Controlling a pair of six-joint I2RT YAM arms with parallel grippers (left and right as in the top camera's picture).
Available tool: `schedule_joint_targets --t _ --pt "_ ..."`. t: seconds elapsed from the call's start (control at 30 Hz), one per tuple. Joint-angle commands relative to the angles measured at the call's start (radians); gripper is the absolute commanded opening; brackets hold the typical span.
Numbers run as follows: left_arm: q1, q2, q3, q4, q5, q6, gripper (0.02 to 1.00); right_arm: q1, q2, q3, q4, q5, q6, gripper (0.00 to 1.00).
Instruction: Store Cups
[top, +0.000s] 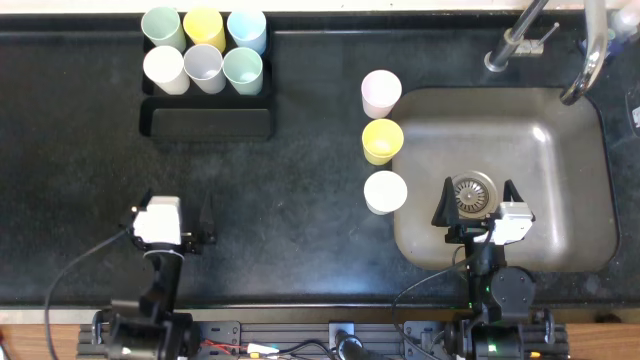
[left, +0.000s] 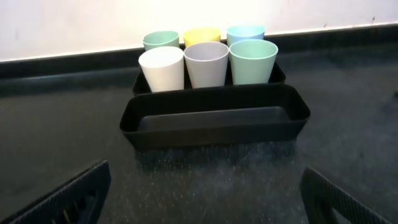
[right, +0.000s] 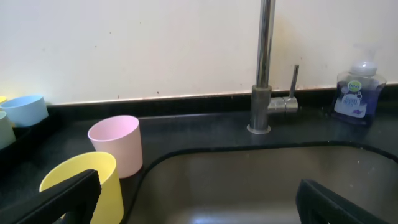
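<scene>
Hovering over the black speckled countertop (top: 300, 230), my left gripper (top: 172, 213) has its two fingers (left: 68, 199) spread wide with nothing between them. It faces the black plastic two-compartment tray (left: 214, 127) head-on, well apart from it. My right gripper (top: 477, 203) is over the near part of the stainless steel sink (top: 560, 150), by the round metal drain (top: 474, 186). Its jaws are wide apart too, gripping nothing.

Three loose cups stand upright in a line on the counter along the sink's left rim, each just beside the next. There's a white plastic cup (top: 385, 191) closest to the arms, then a yellow plastic cup (top: 382, 140), then a pink plastic cup (top: 381, 92).

The tray sits well off to the left, near the back wall. Its long nearer compartment faces the left gripper. The farther compartment holds six upright cups in two rows. The front row is a second white cup (left: 161, 67), a grey cup (left: 207, 62) and a mint green cup (left: 253, 59). Behind them are a pale green cup (left: 160, 39), a second yellow cup (left: 201, 35) and a light blue cup (left: 244, 31).

Past the sink's far rim there's a tall chrome tap (right: 266, 62), with a blue soap pump bottle (right: 357, 93) near it by the wall.
</scene>
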Motion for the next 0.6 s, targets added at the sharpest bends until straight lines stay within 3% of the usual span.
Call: schedule_joint_targets --t 0.03,0.2,0.27,0.37,0.5,0.6 --pt "-0.003 0.326 0.319 -0.008 0.089 0.015 0.996 -0.003 -0.011 -0.013 0.005 -0.005 0.005 0.998" --pt "-0.019 0.837 0.878 -0.164 0.447 0.015 0.998 -0.003 -0.011 -0.013 0.005 -0.005 0.005 0.996" --pt "-0.065 1.038 1.138 -0.257 0.525 0.015 0.998 -0.003 -0.011 -0.013 0.005 -0.005 0.005 0.998" --pt "-0.192 1.351 1.556 -0.439 0.457 0.000 0.998 -0.003 -0.011 -0.013 0.005 -0.005 0.005 0.998" --pt "-0.359 1.770 2.085 -0.737 0.185 -0.213 0.998 -0.003 -0.011 -0.013 0.005 -0.005 0.005 0.996" --pt "-0.431 2.031 2.385 -0.903 0.150 -0.332 0.998 -0.003 -0.011 -0.013 0.005 -0.005 0.005 0.998"
